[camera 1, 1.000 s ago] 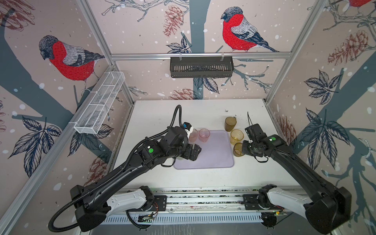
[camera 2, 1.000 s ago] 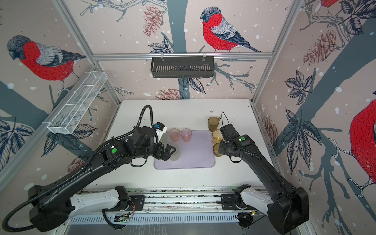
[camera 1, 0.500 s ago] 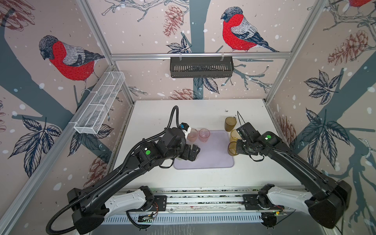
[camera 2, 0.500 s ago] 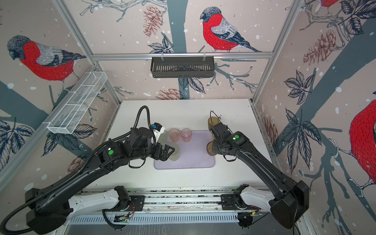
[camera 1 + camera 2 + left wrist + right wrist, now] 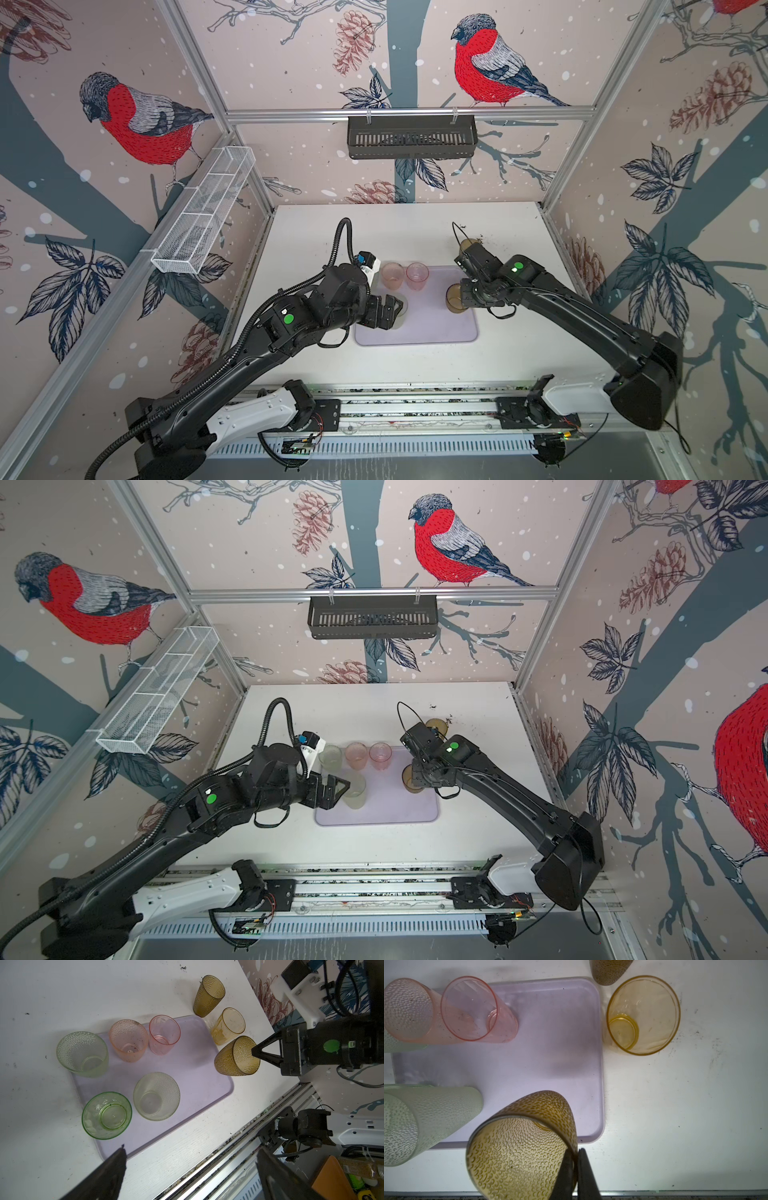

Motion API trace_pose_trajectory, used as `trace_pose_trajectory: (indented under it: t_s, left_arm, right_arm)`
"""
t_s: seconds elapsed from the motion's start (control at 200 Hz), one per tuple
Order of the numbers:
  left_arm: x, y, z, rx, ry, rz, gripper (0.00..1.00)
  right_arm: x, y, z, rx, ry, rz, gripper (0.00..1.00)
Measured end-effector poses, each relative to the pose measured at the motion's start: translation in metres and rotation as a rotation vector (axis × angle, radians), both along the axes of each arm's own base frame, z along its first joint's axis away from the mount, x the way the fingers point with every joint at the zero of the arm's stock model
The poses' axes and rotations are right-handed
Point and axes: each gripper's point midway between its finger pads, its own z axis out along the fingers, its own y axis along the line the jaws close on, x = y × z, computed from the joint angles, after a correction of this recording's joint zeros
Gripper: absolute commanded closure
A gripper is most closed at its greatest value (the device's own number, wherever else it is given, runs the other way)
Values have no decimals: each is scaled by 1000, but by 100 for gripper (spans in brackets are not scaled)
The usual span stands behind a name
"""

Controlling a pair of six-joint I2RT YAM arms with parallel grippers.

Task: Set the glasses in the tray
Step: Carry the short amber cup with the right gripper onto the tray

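The right pincer (image 5: 254, 1053) pinches a dark amber glass (image 5: 232, 1059) by its rim, tilted, mouth toward the pincer, base toward the tray (image 5: 199, 1072). Two pink glasses (image 5: 164, 1034) stand upright inside the tray. The left pincer (image 5: 191, 1147) is spread.

Back rail: black slotted basket (image 5: 411, 137); left wall: white mesh basket (image 5: 203, 216).

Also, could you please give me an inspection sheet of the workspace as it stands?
Surface: white table, scuffed.
Job's things: three green glasses, two pink glasses in the tray; yellow glass, far amber glass on the table.
Clutter: dark crumbs by far amber glass.
Grippers: left claw open over the tray; right claw shut on a tilted amber glass rim.
Cables: black hose arches by left claw; thin wire by right claw.
Surroundings: black basket, white mesh basket on walls.
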Motion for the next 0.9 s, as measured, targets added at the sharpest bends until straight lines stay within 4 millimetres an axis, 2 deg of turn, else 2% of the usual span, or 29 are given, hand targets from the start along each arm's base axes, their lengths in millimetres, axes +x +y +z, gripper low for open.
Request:
trace_pose_trajectory:
  t_s: [0.45, 0.901]
  left_arm:
    - [1, 9, 0, 3, 4, 37, 3]
    - [-2, 15, -2, -10, 16, 62, 3]
  right_arm:
    - [20, 29, -13, -42, 26, 70, 100]
    - [27, 52, -34, -32, 79, 146, 100]
